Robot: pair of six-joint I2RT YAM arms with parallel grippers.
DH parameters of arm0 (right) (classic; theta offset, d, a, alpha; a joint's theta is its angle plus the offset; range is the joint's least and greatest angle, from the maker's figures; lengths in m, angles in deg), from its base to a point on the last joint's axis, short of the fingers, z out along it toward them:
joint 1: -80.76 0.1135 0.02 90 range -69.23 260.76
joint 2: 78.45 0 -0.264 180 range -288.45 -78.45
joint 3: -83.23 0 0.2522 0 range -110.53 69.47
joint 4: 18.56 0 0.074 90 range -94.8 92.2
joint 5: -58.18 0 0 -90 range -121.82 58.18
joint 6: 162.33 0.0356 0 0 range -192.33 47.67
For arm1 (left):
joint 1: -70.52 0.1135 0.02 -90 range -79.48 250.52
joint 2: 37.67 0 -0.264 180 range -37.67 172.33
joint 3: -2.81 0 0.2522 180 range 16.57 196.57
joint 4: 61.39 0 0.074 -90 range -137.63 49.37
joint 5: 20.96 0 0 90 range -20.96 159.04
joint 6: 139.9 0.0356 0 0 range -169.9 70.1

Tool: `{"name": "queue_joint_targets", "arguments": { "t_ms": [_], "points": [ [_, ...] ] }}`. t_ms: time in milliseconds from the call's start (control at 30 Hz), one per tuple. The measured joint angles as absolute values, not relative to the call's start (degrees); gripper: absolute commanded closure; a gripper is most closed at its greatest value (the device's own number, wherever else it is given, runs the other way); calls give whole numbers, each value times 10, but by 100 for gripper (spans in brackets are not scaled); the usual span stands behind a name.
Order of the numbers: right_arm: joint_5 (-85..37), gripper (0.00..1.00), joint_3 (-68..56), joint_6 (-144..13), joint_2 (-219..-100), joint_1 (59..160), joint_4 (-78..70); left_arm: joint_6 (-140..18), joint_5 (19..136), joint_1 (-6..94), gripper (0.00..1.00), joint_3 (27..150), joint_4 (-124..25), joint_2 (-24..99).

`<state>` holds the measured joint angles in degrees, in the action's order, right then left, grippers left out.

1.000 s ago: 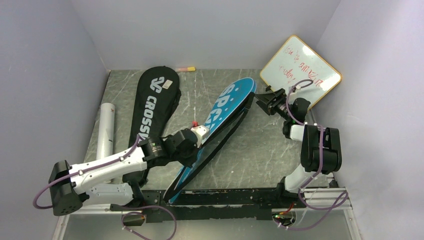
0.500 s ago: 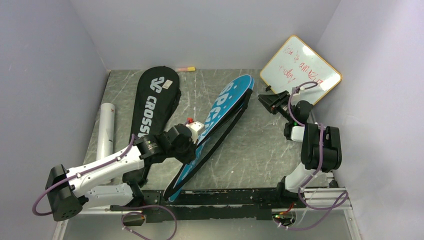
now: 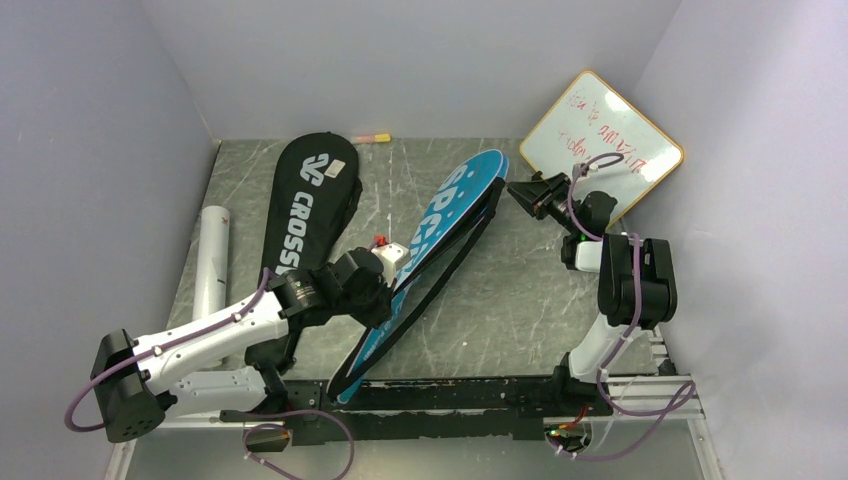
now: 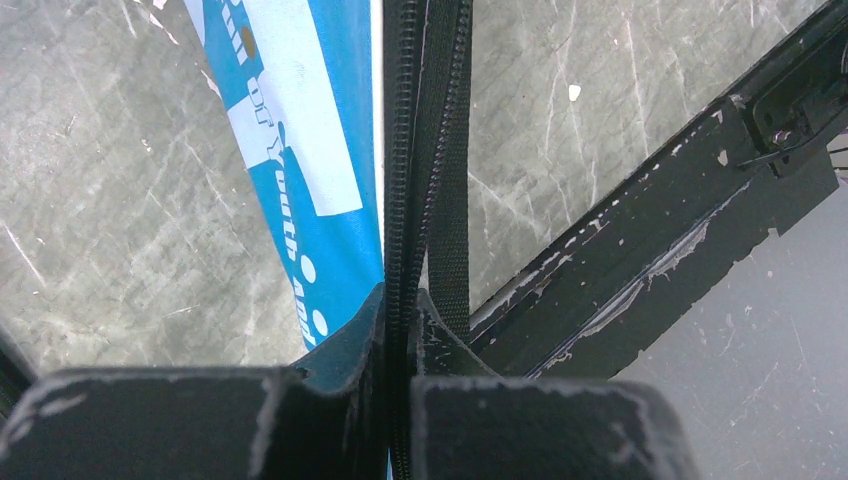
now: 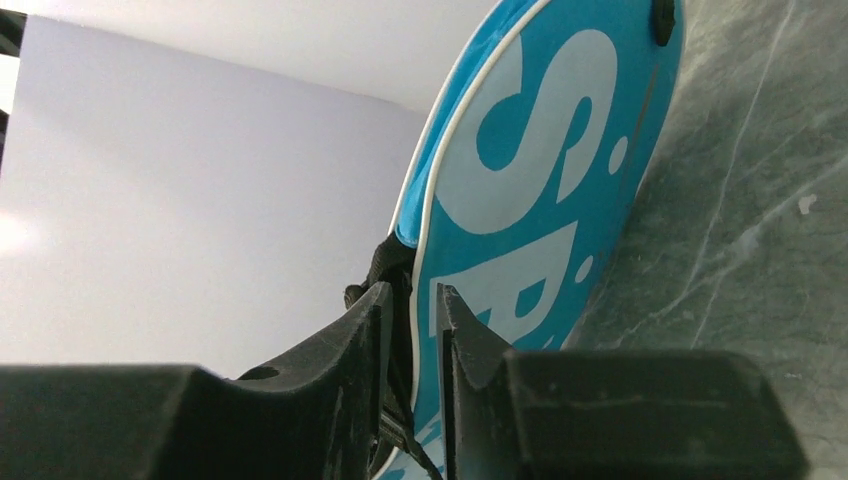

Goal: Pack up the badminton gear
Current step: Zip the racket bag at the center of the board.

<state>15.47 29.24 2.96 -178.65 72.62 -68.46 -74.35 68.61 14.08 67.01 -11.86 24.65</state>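
Left gripper (image 3: 396, 259), at frame centre, and right gripper (image 3: 517, 191), upper right: fingers of the left pinched on the blue bag (image 3: 455, 205), those of the right still closing on it.

Your blue bag (image 3: 445, 225) is bright sky-blue with big white letters, thin white piping along its rim and a black zip band (image 4: 430, 150) down the edge. The black bag (image 3: 305, 205) carries a white logo and white letters. Under them you have a table (image 3: 520, 290) in a grey stone pattern, veined in paler grey. The whiteboard (image 3: 605, 140) is white with an orange rim and red writing. The tube (image 3: 212, 255) is plain white, the walls (image 3: 400, 60) pale lilac, and the cables (image 3: 637, 290) on the arms purple.
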Motion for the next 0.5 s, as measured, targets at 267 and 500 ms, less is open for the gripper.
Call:
{"name": "queue_joint_targets", "arguments": {
  "t_ms": [267,500],
  "points": [
    [154,80,277,34,-1795,737,-692,-741,687,141,95,667,-119,247],
    [154,99,273,34,-1799,747,-692,-739,687,143,95,666,-119,247]
  ]
}}
